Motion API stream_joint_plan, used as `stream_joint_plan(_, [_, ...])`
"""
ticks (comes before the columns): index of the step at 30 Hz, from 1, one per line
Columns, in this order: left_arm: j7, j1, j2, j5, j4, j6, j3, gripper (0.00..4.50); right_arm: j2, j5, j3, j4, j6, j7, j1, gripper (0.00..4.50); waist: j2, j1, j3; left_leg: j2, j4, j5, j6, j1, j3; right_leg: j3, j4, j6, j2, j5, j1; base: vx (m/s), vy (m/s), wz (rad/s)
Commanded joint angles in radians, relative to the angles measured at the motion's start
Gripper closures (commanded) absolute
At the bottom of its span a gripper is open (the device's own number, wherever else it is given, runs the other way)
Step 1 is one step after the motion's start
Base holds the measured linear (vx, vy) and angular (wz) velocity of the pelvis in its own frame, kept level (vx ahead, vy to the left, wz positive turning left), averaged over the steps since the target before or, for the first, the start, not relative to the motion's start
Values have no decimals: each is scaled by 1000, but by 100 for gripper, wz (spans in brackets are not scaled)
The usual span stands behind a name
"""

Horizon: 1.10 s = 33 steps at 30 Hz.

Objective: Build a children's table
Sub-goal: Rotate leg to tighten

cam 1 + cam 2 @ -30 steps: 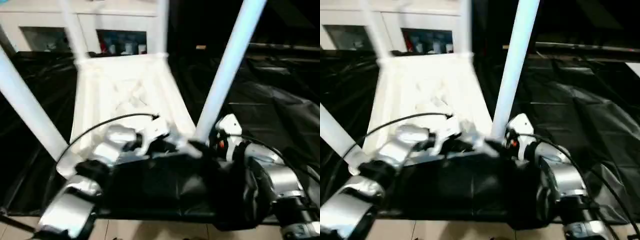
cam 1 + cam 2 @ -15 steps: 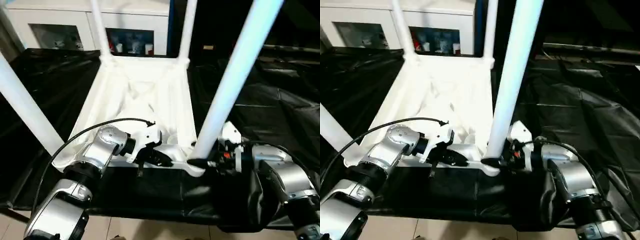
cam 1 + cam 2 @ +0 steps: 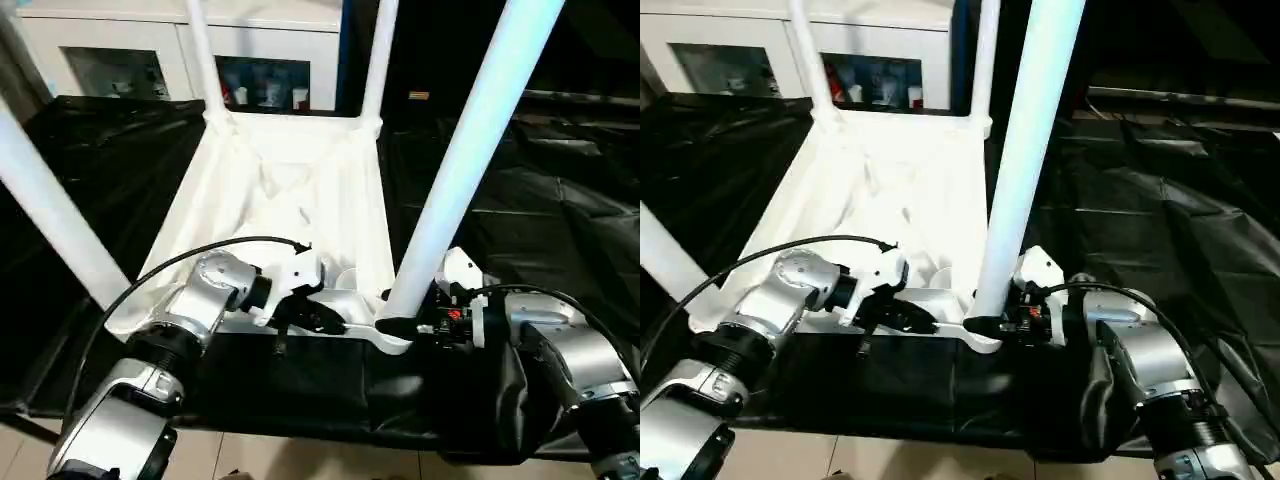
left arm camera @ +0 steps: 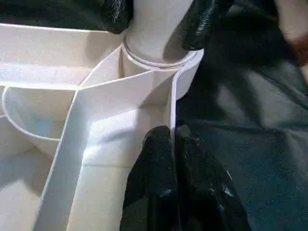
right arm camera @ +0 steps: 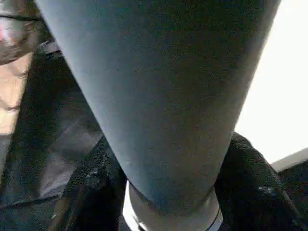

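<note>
The children's table (image 3: 290,190) lies upside down on a black sheet, with its white ribbed underside facing up. Its legs stand in the corner sockets: two far ones (image 3: 205,60), a near left one (image 3: 50,210) and a near right one (image 3: 450,190). My left gripper (image 4: 169,134) is shut on the thin rim wall of the table top, next to the near right socket (image 4: 159,62). My right gripper (image 5: 171,192) straddles the base of the near right leg (image 5: 163,96). One black finger (image 5: 91,192) presses on each side of it.
The black sheet (image 3: 560,200) covers the whole work surface, creased on the right. A white cabinet (image 3: 150,50) with glass doors stands behind the table. Light floor tiles (image 3: 300,465) show past the front edge, under my silver forearms.
The view has shifted and steadied. My right gripper's fingers have closed in on the base of the near right leg. The left gripper keeps its hold on the rim.
</note>
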Motion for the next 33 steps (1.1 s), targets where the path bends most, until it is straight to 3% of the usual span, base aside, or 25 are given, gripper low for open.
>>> stream_joint_plan(1, [169,-4,-37,33,62,20,6,450,41,7,17,-32,33,-43,13,242,-19,-4,-39,27,-61,-192,73,8,-5,40,-67,-225,-47,-226,43,0,0,0])
stream_joint_plan(2, [231,-10,-61,46,75,33,7,450,84,-33,7,9,21,-149,10,246,-18,-9,-36,24,-63,-209,57,4,-7,39,-72,-201,-46,-287,42,0,0,0])
stream_joint_plan(3, [231,-10,-61,46,75,33,7,450,84,-33,7,9,21,-149,10,248,-18,-9,-36,24,-63,-209,57,4,-7,39,-72,-201,-46,-287,42,-53,-1,-1])
stream_joint_plan(4, [268,-13,-77,52,82,39,8,450,113,-57,-2,40,7,-222,6,250,-19,-16,-33,23,-68,-249,34,4,-13,36,-85,-152,-49,-415,40,-57,-4,-1])
stream_joint_plan(7, [388,-25,-143,71,108,64,9,450,229,-97,-54,153,-5,-474,-15,253,-15,-35,-31,17,-72,-296,5,5,-20,30,-101,-103,-48,-528,30,-19,-1,0])
stream_joint_plan(8, [453,-32,-185,84,125,76,5,450,303,-111,-80,193,-2,-618,-16,254,-15,-45,-32,17,-75,-307,-2,4,-24,27,-104,-87,-48,-545,31,0,0,0])
stream_joint_plan(10, [473,-35,-200,89,132,78,3,450,334,-120,-87,199,0,-675,-15,254,-14,-52,-32,17,-78,-323,2,1,-28,24,-109,-73,-45,-547,34,0,0,0])
stream_joint_plan(13, [505,-39,-224,98,141,78,-3,450,379,-141,-96,210,-4,-754,-16,255,-11,-57,-31,13,-76,-366,13,9,-27,25,-117,-66,-44,-564,21,0,0,0])
stream_joint_plan(15, [500,-39,-246,108,142,78,-23,450,430,-168,-84,221,-27,-809,-28,255,-12,-65,-31,13,-81,-377,6,3,-30,23,-117,-63,-43,-563,23,0,0,0])
stream_joint_plan(18, [489,-41,-247,114,146,81,-29,450,434,-193,-66,230,-61,-804,-40,255,-9,-73,-36,17,-82,-401,9,6,-32,24,-115,-75,-43,-520,24,0,0,0])
stream_joint_plan(19, [488,-41,-247,116,148,82,-29,450,434,-200,-63,237,-74,-809,-43,199,-9,-74,-36,17,-83,-396,11,3,-31,26,-112,-87,-42,-488,25,0,0,0])
stream_joint_plan(20, [476,-41,-234,120,151,81,-33,450,432,-168,-78,234,-81,-770,-48,186,-11,-74,-36,17,-83,-396,14,3,-30,26,-111,-93,-42,-478,26,0,0,0])
stream_joint_plan(22, [463,-40,-225,118,150,85,-31,450,427,-150,-86,229,-77,-754,-50,184,-10,-72,-36,18,-83,-393,20,3,-28,28,-109,-107,-42,-459,26,0,0,0])
stream_joint_plan(24, [445,-40,-214,115,148,84,-30,450,417,-143,-85,223,-78,-732,-52,152,-10,-72,-36,19,-84,-389,22,2,-27,29,-107,-115,-42,-443,27,0,0,0])
stream_joint_plan(25, [417,-40,-199,113,146,85,-32,450,399,-142,-80,215,-81,-699,-55,152,-17,-72,-36,19,-83,-384,26,0,-26,30,-107,-116,-42,-440,29,0,0,0])
stream_joint_plan(27, [397,-41,-188,112,145,84,-33,450,386,-143,-76,211,-86,-674,-58,152,-14,-69,-36,18,-83,-376,31,0,-26,30,-106,-116,-44,-445,31,0,0,0])
stream_joint_plan(29, [331,-40,-156,104,137,75,-37,450,331,-137,-45,182,-96,-555,-55,152,-15,-68,-40,21,-80,-321,42,-8,-24,34,-96,-137,-46,-368,38,0,0,0])
stream_joint_plan(30, [256,-36,-126,91,124,58,-41,450,269,-119,-9,139,-106,-420,-40,152,-15,-68,-39,21,-79,-314,45,-7,-23,35,-95,-146,-45,-349,37,0,0,0])
stream_joint_plan(33, [153,-27,-92,71,102,48,-45,450,199,-95,24,89,-116,-275,-18,152,-18,-62,-42,24,-73,-270,76,-10,-18,37,-82,-185,-45,-258,44,19,-8,1])
